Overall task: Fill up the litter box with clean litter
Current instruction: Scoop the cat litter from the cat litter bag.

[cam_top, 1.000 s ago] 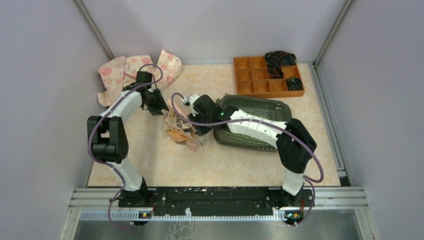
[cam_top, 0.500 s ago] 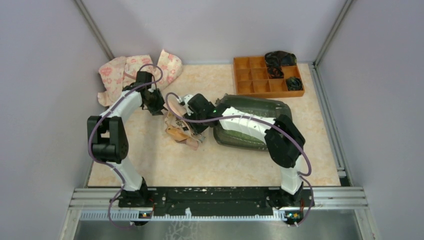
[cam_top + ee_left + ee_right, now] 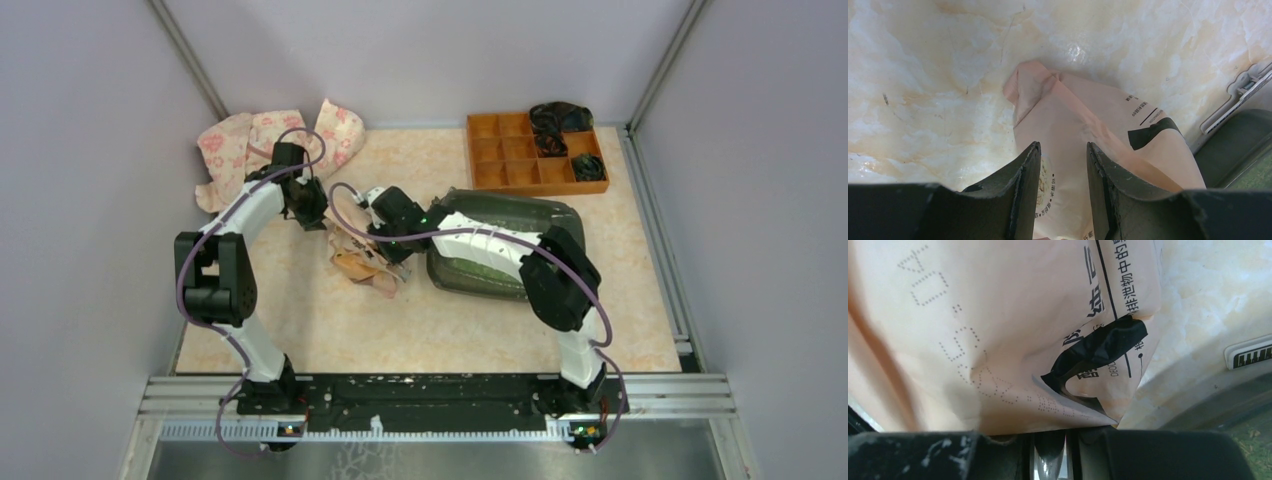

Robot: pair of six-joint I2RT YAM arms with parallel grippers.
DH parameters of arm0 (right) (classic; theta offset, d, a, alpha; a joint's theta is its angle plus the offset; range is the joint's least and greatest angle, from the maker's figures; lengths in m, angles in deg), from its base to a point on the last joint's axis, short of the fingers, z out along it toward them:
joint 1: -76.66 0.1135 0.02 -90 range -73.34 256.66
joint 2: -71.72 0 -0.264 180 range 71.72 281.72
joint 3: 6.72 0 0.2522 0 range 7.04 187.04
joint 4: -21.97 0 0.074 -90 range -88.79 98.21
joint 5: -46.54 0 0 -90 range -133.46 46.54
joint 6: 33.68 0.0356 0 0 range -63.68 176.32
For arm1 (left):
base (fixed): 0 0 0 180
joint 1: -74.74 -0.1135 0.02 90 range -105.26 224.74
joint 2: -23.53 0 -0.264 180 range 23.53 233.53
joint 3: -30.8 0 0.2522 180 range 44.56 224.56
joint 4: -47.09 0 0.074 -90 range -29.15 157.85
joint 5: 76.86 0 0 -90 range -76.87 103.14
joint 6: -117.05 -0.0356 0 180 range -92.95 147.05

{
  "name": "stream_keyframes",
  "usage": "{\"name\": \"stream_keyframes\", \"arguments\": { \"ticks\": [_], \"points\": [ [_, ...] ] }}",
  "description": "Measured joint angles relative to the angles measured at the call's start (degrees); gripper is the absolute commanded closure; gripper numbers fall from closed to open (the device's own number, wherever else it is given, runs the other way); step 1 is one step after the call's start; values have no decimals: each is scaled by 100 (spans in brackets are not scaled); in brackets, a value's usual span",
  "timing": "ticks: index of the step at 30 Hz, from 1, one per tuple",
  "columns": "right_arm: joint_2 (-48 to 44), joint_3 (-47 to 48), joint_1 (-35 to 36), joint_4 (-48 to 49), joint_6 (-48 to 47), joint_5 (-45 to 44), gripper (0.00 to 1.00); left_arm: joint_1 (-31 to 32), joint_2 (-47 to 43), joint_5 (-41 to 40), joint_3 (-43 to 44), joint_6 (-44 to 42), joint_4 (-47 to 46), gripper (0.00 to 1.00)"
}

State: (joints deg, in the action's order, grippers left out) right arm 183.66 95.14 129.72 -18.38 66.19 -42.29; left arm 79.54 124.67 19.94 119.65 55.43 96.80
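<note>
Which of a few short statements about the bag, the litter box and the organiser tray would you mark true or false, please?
1. In the top view, the paper bag lies left of the litter box. True.
2. The orange organiser tray sits at the table's near left corner. False: it is at the far right corner.
3. The bag runs between the fingers of the left hand. True.
4. The litter box holds no granules. False: green clean litter shows inside it.
</note>
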Motion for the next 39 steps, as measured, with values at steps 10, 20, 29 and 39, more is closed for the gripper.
{"name": "stream_keyframes", "arguments": {
  "ticks": [10, 20, 29, 39],
  "points": [
    [-614, -1692, 168, 1906, 125, -533, 100, 0, 0, -42, 57, -107, 24, 55],
    [-2024, -3239, 422, 3032, 79, -1307, 100, 0, 0, -153, 321, -173, 168, 55],
    [-2747, -4059, 667, 3799, -114, -1707, 100, 0, -15, -260, 442, -232, 315, 55],
    [-3486, -4896, 1290, 4271, -380, -2616, 100, 0, -94, -365, 466, -251, 376, 55]
  ]
}}
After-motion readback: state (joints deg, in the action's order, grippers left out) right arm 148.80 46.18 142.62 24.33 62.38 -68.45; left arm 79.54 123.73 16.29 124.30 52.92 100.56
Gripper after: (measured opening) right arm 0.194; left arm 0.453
